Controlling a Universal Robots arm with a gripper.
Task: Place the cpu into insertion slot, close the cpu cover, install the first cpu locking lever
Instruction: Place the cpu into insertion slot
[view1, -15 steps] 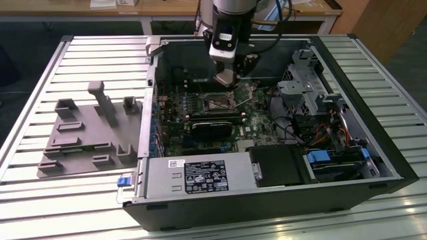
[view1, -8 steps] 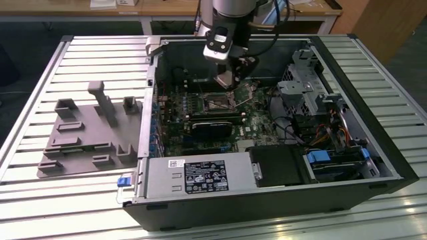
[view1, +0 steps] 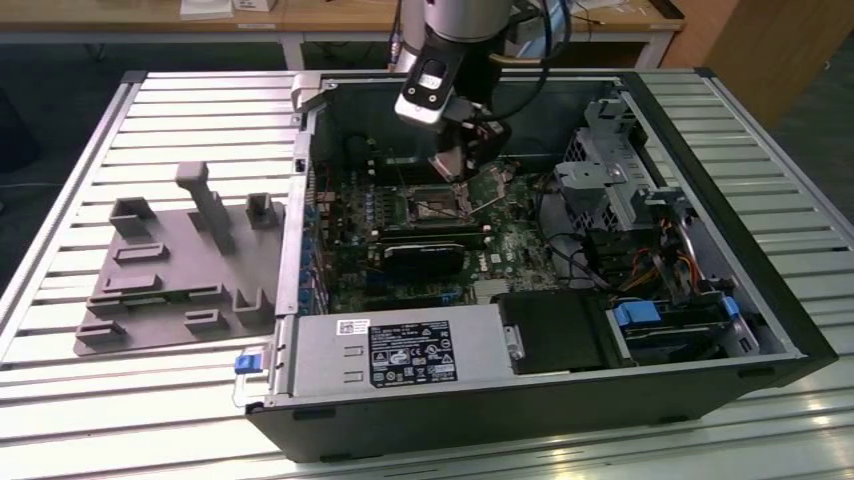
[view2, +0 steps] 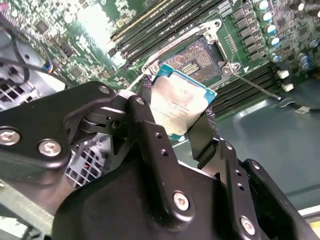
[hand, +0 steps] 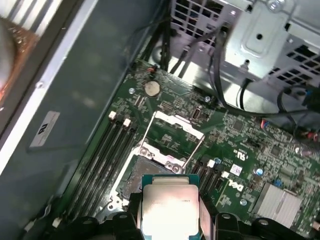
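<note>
**Cpu held over the open socket.** The gripper is reaching into the open computer case, which is lying on the slatted counter. Its fingers are set wide and are pinching the cpu by two opposite edges.

In both wrist views the chip is hanging clear of the board, close above the insertion slot but not seated in it. The slot is lying bare. The cpu cover is standing flipped back just beside the slot, and the thin locking lever is angling away from the socket's corner.

**Hazards, as judged from this pose:**
- The chip is appearing tilted against the socket plane, so one corner is likely to land first and press unevenly on the contacts.
- A small sideways or rotational offset is risking the chip resting on the metal rim instead of dropping in.
- The grip is bearing on thin edges only, so a slip is possible.
- The raised cover and lever are sitting close enough to catch a finger.
</note>
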